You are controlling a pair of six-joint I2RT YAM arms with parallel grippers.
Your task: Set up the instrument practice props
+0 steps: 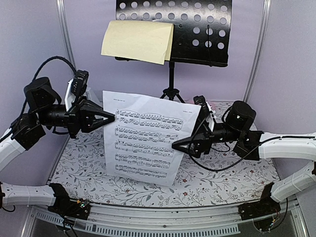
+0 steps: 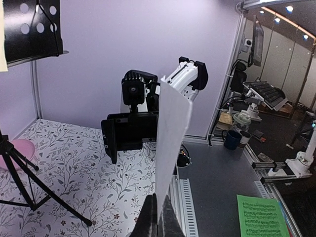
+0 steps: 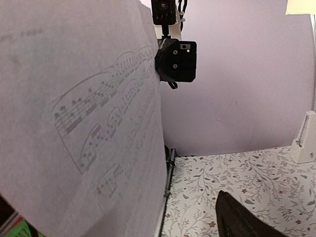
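The black perforated music stand stands at the back on tripod legs. The yellowish page rests on its left side. The white sheet-music page hangs upright over the table's middle. My left gripper is shut on its left edge, and the closed fingers show in the left wrist view. My right gripper is open at the page's right edge. One finger shows in the right wrist view, and the page hides the other. The metronome is partly in view.
A floral cloth covers the table. A pink plate lies at the back near the tripod legs. Purple walls close the back and sides. Off the table's edge lie a green music sheet and a dark mug.
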